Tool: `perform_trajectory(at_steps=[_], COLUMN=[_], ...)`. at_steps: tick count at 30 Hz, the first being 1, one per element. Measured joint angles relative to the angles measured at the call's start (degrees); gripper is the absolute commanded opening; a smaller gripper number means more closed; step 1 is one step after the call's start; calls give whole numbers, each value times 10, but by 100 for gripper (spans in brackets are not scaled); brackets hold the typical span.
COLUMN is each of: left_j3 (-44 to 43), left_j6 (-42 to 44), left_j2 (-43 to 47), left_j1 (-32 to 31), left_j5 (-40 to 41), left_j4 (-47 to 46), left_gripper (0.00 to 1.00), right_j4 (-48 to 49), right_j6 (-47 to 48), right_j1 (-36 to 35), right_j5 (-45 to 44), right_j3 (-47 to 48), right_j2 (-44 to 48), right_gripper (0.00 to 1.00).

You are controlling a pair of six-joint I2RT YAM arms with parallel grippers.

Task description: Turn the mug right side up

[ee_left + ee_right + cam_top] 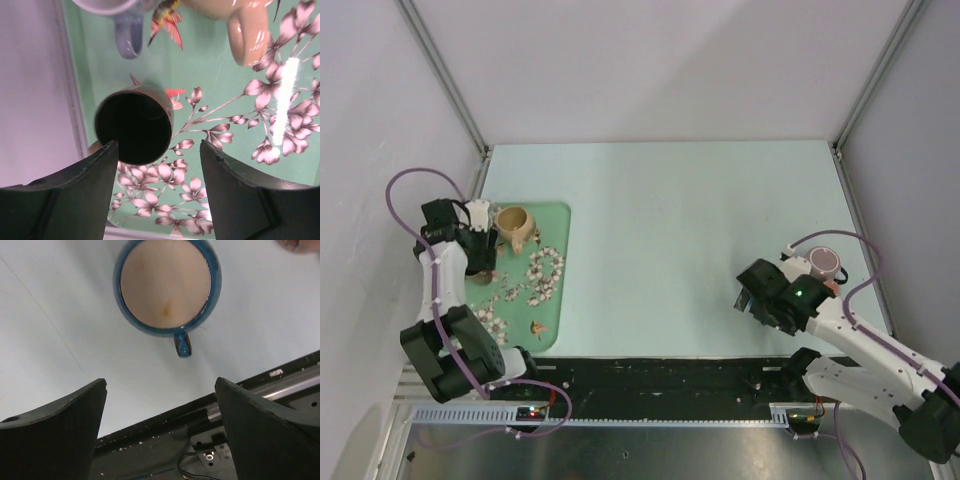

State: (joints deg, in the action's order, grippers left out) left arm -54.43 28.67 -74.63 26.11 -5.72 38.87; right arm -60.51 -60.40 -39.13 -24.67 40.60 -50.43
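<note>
The tan mug (516, 226) stands at the far end of the green flowered tray (558, 310), its darker inside showing from above and its handle toward the near side. In the left wrist view only its lower body and handle (246, 31) show at the top edge. My left gripper (483, 262) is open and empty above the tray, near side of the mug and apart from it; in the left wrist view (157, 165) the jaws stand wide over the flower pattern. My right gripper (752, 292) is open and empty at the right; in the right wrist view (160, 405) it hangs over the table's near edge.
A dark cup (134, 124) lies on the tray just past my left fingertip. A small grey-blue mug (124, 24) is beside the tan mug. A dark blue mug with pale base (167, 286) stands upside down before my right gripper. A pinkish mug (824, 264) sits by the right arm.
</note>
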Motion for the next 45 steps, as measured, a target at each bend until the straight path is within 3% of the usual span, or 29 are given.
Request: perform_trajectory(at_steps=[6, 12, 18, 23, 25, 34, 41, 45], left_j3=[-98, -157, -186, -199, -205, -259, -315, -360], left_j6=[-17, -30, -42, -47, -47, -63, -123, -165], left_j2=[13, 14, 16, 19, 23, 32, 32, 31], left_j1=[-33, -96, -111, -116, -122, -182, -242, -290], left_j5=[5, -23, -51, -52, -55, -98, -202, -275], left_j4=[47, 100, 135, 158, 169, 213, 232, 235], left_gripper=[71, 71, 71, 72, 72, 75, 81, 95], right_j4=[-21, 6, 104, 170, 193, 223, 287, 391], right_j6=[-78, -78, -7, 53, 71, 142, 212, 227], right_j1=[-50, -10, 48, 88, 93, 79, -34, -77], right_j5=[-37, -62, -43, -21, -16, -2, 35, 72], right_j3=[-23, -54, -114, -120, -120, -120, -73, -20], right_j2=[-56, -94, -85, -86, -89, -89, -37, -25], right_gripper=[73, 66, 49, 12, 3, 0, 0, 0])
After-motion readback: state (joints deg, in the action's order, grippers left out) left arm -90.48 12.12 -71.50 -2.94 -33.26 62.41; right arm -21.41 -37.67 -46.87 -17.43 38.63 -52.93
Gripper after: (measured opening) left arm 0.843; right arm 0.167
